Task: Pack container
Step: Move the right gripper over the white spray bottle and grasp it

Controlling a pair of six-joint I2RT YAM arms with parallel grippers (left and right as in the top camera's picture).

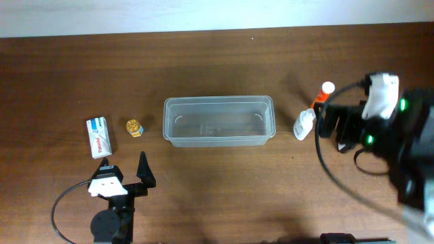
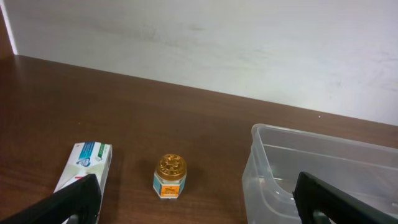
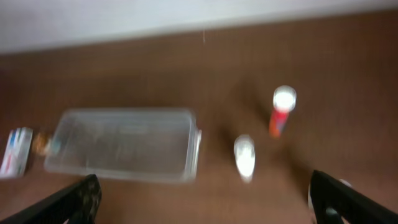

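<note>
The clear rectangular container (image 1: 217, 101) stands empty at the table's middle; it also shows in the left wrist view (image 2: 261, 168) and, blurred, in the right wrist view (image 3: 191, 149). A white medicine box (image 1: 99, 136) and a small gold-lidded jar (image 1: 134, 127) lie to its left. A white bottle (image 1: 304, 125) and an orange tube with a white cap (image 1: 323, 95) stand to its right. My left gripper (image 1: 125, 168) is open and empty, in front of the jar (image 2: 170, 176) and the box (image 2: 84, 165). My right gripper (image 1: 337, 129) is open and empty, just right of the bottle (image 3: 244, 155) and the tube (image 3: 281, 112).
The brown table ends at a pale wall (image 2: 199, 43) behind the items. A black cable (image 1: 339, 179) hangs from the right arm over the table's right side.
</note>
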